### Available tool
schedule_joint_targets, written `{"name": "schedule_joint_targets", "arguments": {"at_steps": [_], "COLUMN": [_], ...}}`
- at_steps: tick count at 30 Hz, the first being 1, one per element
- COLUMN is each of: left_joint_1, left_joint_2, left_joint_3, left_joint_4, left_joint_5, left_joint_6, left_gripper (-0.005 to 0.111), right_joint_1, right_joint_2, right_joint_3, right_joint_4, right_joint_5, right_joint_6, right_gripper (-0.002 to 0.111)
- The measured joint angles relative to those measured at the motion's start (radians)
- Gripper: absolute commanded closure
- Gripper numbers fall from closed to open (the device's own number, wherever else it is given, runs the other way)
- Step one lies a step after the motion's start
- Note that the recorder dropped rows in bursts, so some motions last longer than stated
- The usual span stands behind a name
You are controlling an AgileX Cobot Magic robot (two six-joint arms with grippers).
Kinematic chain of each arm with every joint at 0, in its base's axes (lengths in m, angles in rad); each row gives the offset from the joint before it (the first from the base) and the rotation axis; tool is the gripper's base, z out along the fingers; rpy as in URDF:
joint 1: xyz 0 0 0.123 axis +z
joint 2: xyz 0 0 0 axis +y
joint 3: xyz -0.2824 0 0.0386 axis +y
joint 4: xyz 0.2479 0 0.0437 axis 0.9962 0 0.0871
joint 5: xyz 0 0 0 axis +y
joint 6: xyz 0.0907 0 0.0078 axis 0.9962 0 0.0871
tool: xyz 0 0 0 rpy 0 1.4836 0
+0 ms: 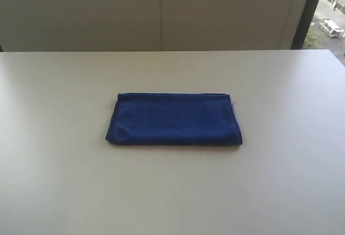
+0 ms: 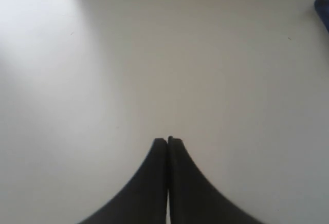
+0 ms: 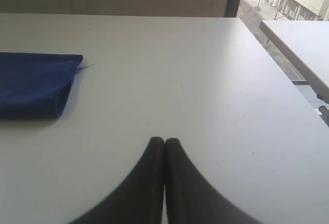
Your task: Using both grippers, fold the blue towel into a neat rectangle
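The blue towel [image 1: 173,118] lies folded into a flat rectangle at the middle of the white table [image 1: 59,100]. Neither arm shows in the exterior view. In the left wrist view my left gripper [image 2: 167,141] is shut with nothing between its fingers, over bare tabletop; only a corner of the blue towel [image 2: 323,8] peeks in at the frame's edge. My right gripper [image 3: 164,141] is also shut and holds nothing. It sits well apart from the end of the blue towel [image 3: 33,84], where a loose thread sticks out at one corner.
Behind the table stands a pale wall [image 1: 161,8] with a window strip [image 1: 329,8] at the far right. In the right wrist view the table's side edge [image 3: 280,75] runs close by, with a second table [image 3: 303,44] beyond a gap.
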Motion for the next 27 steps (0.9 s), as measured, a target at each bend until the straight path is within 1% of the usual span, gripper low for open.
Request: {"name": "schedule_joint_targets", "arguments": {"at_steps": [7,14,18,23,27], "left_joint_1": [-0.011,-0.069,-0.078,-0.078,-0.078], "left_joint_2": [0.0,0.0,0.0,0.0,0.0], "left_joint_3": [0.0,0.0,0.0,0.0,0.0], "left_joint_4": [0.0,0.002,0.002,0.002,0.002], "left_joint_5": [0.0,0.0,0.0,0.0,0.0], "left_joint_6": [0.001,0.001,0.002,0.002,0.002], "left_gripper": [0.107,0.107,0.107,0.107,0.107], "right_joint_1": [0.0,0.0,0.0,0.0,0.0], "right_joint_2": [0.0,0.0,0.0,0.0,0.0], "right_joint_3": [0.0,0.0,0.0,0.0,0.0], "right_joint_4": [0.027,0.035,0.037,0.097,0.111], "right_joint_5": [-0.018,-0.015,-0.005,-0.001,0.005], "right_joint_6": [0.0,0.0,0.0,0.0,0.0], "right_gripper": [0.108,0.108,0.108,0.108,0.108]}}
